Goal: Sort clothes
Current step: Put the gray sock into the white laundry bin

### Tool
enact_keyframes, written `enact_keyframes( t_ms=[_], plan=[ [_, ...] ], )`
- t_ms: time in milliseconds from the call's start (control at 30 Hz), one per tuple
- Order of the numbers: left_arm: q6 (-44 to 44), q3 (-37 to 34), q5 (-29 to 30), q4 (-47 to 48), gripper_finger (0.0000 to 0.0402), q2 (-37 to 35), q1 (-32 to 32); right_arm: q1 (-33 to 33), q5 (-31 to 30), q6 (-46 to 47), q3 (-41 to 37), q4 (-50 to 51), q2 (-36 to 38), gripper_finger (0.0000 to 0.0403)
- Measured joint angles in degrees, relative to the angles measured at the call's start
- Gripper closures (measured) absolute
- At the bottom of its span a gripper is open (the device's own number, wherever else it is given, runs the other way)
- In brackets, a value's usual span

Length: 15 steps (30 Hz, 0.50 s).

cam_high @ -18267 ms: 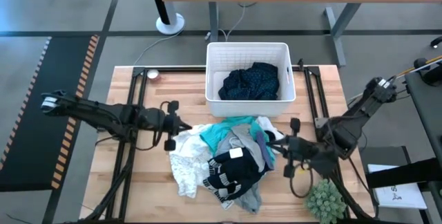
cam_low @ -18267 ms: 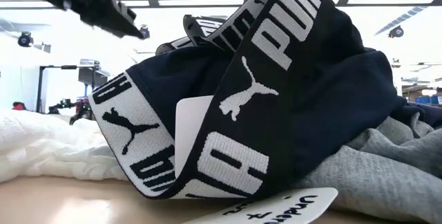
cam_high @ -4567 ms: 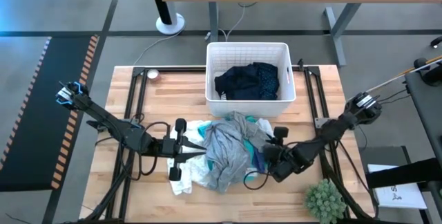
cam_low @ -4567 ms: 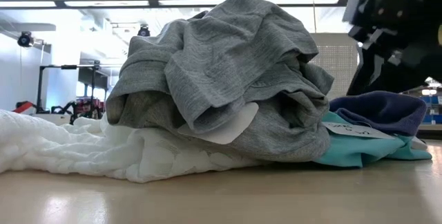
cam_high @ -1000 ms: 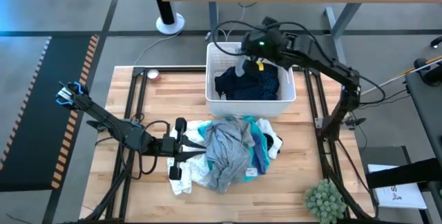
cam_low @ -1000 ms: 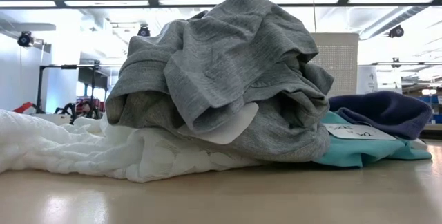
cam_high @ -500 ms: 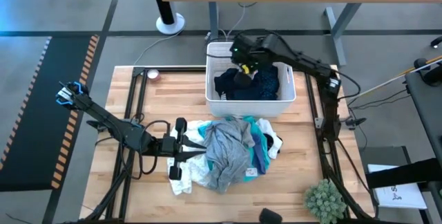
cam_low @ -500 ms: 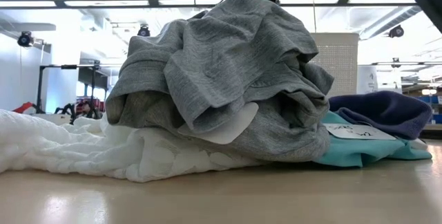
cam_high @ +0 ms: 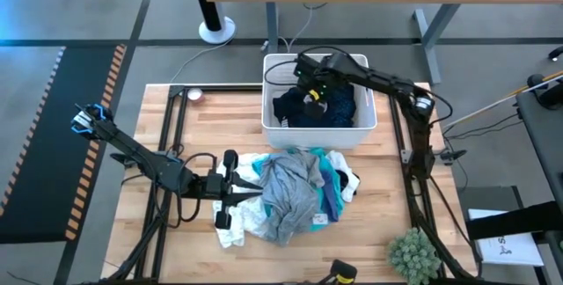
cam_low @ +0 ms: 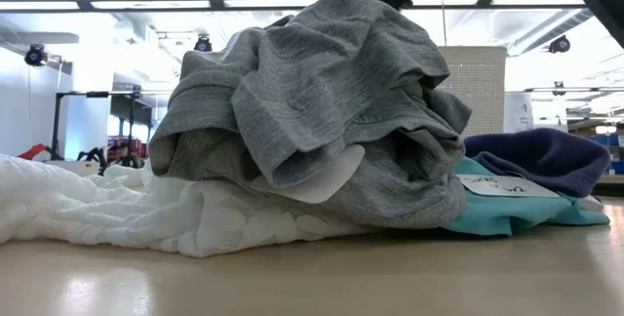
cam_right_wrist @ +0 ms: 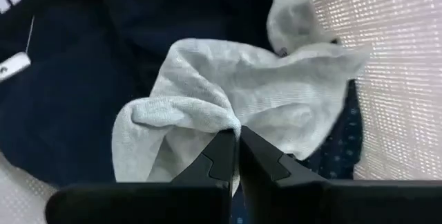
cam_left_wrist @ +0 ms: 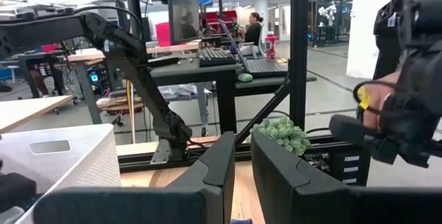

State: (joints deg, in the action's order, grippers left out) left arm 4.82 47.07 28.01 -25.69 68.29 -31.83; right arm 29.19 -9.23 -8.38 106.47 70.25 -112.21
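My two slim, matt-black jointed arms trail looped black cables. The left arm's tool (cam_high: 230, 188) has blocky dark fingers; its rear joint carries a blue-and-white tag. The right arm's tool (cam_high: 310, 91) shows a small green light and a yellow marking.

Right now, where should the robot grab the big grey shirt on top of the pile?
Probably by the raised fold at the top of the crumpled grey fabric garment, coming straight down from above. It lies heaped highest on the pile, so that ridge stands clear of the white lacy garment under it. The left tool waits high above its left edge.
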Motion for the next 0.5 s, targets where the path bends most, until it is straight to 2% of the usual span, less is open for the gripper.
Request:
enact_keyframes(
  t_ms=[133,500],
  plan=[
    [-0.3,0.0,0.02,-0.04,0.0365,0.0,0.0,1.03,3.64,-1.07,-7.79,-5.78,2.65,0.0403],
    [-1.03,0.0,0.02,0.0,0.0365,-0.04,0.0,2.58,5.66,-1.24,-24.58,-20.15,4.4,0.0403]
  ],
)
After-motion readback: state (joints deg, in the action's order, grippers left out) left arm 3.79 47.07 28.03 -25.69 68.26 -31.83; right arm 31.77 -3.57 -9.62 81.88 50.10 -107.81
